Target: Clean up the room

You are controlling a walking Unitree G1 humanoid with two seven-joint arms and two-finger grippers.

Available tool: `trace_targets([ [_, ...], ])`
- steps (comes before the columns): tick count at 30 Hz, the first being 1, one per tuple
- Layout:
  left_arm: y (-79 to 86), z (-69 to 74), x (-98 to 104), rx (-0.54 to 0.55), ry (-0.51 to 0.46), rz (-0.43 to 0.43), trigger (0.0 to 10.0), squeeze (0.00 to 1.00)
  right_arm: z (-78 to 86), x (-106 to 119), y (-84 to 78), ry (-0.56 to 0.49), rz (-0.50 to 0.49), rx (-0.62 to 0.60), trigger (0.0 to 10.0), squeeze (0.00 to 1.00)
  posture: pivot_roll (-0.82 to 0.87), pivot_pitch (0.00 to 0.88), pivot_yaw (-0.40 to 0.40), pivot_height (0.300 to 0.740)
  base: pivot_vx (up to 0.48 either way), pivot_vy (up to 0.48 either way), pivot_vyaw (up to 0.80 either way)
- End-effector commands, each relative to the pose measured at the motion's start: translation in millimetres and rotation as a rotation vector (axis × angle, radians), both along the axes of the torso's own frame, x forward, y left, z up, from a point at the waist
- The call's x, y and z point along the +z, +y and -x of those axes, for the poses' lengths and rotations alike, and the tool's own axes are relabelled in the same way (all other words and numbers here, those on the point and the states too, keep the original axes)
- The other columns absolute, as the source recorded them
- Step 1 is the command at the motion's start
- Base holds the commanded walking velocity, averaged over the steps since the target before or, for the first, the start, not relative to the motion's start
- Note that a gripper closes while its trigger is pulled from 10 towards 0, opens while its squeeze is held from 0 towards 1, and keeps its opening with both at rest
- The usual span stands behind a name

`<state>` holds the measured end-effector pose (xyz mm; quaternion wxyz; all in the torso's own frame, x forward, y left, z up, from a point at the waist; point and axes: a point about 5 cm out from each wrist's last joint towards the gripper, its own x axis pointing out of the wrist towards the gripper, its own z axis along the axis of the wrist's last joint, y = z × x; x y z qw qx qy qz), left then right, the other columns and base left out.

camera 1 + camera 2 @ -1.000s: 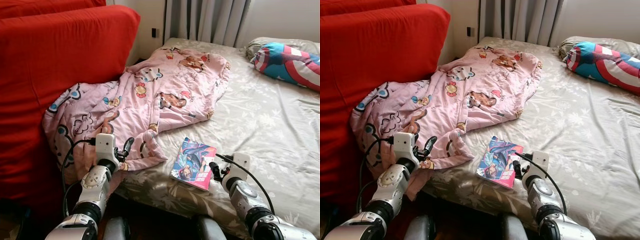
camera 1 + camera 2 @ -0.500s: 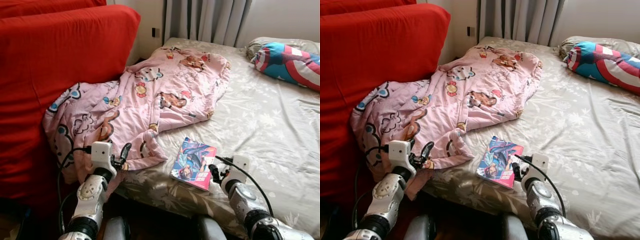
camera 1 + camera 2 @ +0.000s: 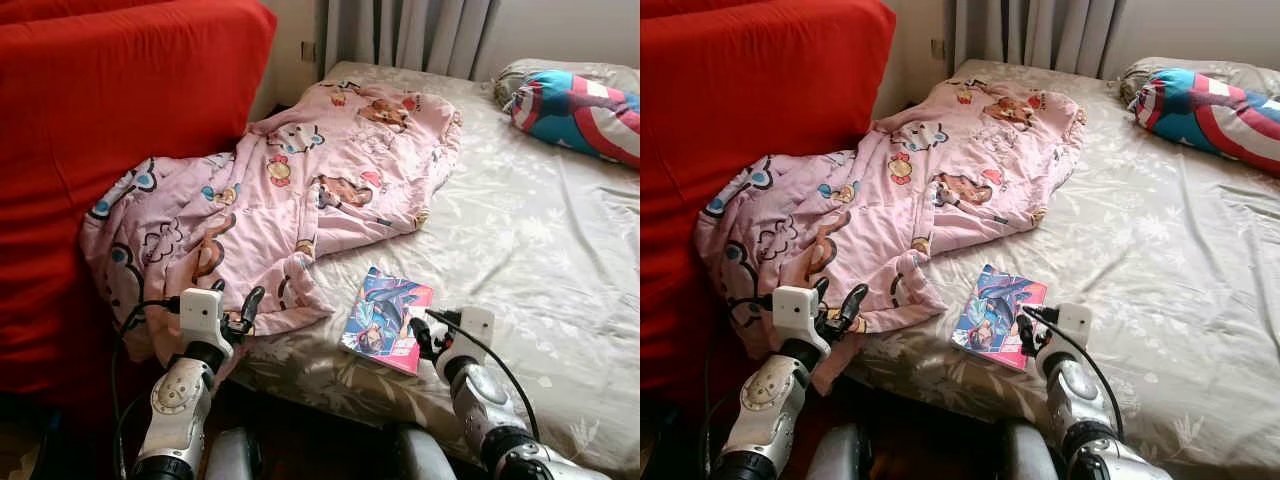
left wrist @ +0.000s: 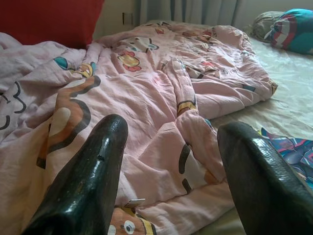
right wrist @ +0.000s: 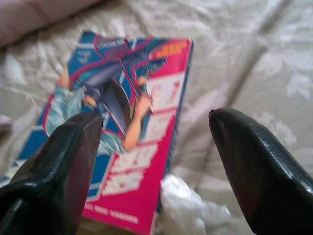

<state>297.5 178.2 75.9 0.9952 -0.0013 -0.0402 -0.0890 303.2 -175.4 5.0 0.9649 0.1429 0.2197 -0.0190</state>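
A colourful comic book lies flat on the bed near its front edge. My right gripper is open right beside the book's right edge; in the right wrist view the book lies between and under the fingers, with a small white crumpled scrap by its corner. A pink cartoon-print blanket sprawls from the bed over onto the red sofa side. My left gripper is open at the blanket's lower hem, holding nothing.
A tall red sofa stands on the left against the bed. The bed has a beige floral sheet. A shield-patterned pillow lies at the far right. Grey curtains hang behind.
The camera has dipped slightly, so the scene sits a little higher. My left arm has shifted slightly by the blanket's hem. The right gripper has edged closer to the book.
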Motion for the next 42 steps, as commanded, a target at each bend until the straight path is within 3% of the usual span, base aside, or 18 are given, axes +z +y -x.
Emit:
trace_targets([
  [1,-2.7,0.6,2.8,-0.015,-0.004,-0.007,10.0,0.0,-0.6,1.2,0.2,-0.011,0.005,0.001,10.0,0.0,0.09,0.109,-0.042,0.581,0.0,0.0,0.0],
  [37,-1.2,26.3,17.0,-0.057,0.036,-0.056,10.0,0.0,18.3,-19.5,3.8,0.089,-0.04,-0.056,10.0,0.0,0.14,0.184,0.005,0.581,0.0,0.0,0.0],
  [38,-1.3,27.3,16.6,-0.058,0.043,-0.06,10.0,0.0,18.6,-19.7,3.6,0.089,-0.045,-0.059,0.0,0.0,0.15,0.185,0.007,0.581,0.0,0.0,0.0],
  [42,-1.2,28.6,16.9,-0.059,0.05,-0.062,10.0,0.0,18.3,-19.4,3.0,0.089,-0.044,-0.062,0.0,0.0,0.14,0.186,0.008,0.581,0.0,0.0,0.0],
])
